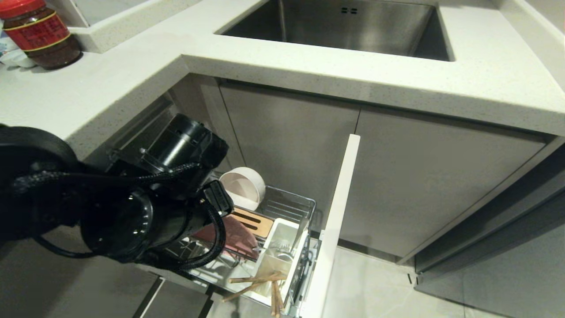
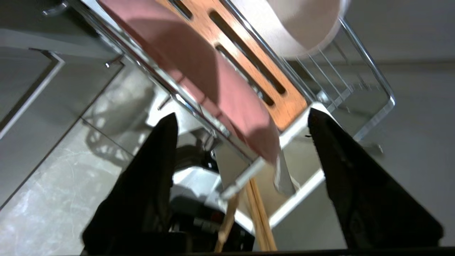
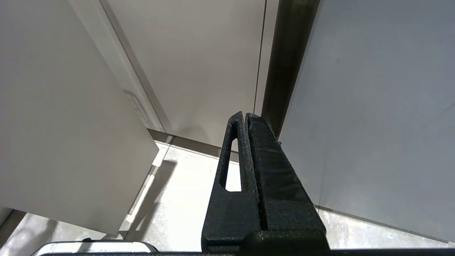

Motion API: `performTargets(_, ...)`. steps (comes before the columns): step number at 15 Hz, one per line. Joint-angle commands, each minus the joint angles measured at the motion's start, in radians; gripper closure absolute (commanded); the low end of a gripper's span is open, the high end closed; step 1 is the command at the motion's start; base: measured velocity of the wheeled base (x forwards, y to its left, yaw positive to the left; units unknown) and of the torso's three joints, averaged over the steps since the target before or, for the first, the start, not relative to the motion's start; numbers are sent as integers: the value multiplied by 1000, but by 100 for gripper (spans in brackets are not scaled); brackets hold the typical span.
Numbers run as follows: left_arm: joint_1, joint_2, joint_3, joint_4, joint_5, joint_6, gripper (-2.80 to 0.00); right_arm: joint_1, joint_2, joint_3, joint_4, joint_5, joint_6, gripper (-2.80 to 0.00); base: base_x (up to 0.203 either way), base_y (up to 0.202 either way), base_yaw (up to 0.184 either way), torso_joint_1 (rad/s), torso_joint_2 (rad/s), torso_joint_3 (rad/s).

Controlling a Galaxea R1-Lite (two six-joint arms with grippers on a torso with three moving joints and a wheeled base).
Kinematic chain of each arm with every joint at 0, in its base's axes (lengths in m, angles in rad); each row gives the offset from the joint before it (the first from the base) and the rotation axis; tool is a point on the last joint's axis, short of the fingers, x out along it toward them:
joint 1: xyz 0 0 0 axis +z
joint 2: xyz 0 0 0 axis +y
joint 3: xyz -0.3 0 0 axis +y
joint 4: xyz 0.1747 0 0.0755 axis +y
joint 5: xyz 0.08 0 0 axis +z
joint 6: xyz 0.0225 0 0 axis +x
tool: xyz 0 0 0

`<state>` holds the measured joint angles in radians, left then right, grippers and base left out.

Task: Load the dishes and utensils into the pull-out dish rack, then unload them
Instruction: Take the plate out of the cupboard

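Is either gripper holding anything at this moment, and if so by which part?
Nothing is held. The left gripper is open over the pink plate in the rack; the right gripper is shut on nothing.

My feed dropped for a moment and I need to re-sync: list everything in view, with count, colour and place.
Pink oval plate: one, pink, in the rack beside the slotted wooden strip.
Round off-white bowl: one, off-white, on its side at the rack's far end.
Light wooden chopsticks: several, light wood, at the rack's near end.
Chrome wire pull-out dish rack: one, chrome, pulled out under the counter.
White plastic utensil holder: one, white, against the white cabinet front.
Red-lidded jar: one, dark contents, on the counter's far left.
Steel sink: one, steel, set in the counter.
Left gripper: black, open, over the plate's edge.
Right gripper: black, shut, by the cabinet doors.
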<state>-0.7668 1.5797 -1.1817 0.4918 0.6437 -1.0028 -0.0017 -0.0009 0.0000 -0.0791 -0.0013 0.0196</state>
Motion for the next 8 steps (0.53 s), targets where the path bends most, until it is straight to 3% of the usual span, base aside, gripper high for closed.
performTargets(1, 14, 51, 7, -21, 20, -18, -280, 0, 1, 26, -1, 0, 0, 0, 0, 0, 0, 0, 0, 0)
performTargets(8, 81, 163, 33, -166, 17, -17, -280, 0, 1, 26, -1, 0, 0, 0, 0, 0, 0, 0, 0, 0)
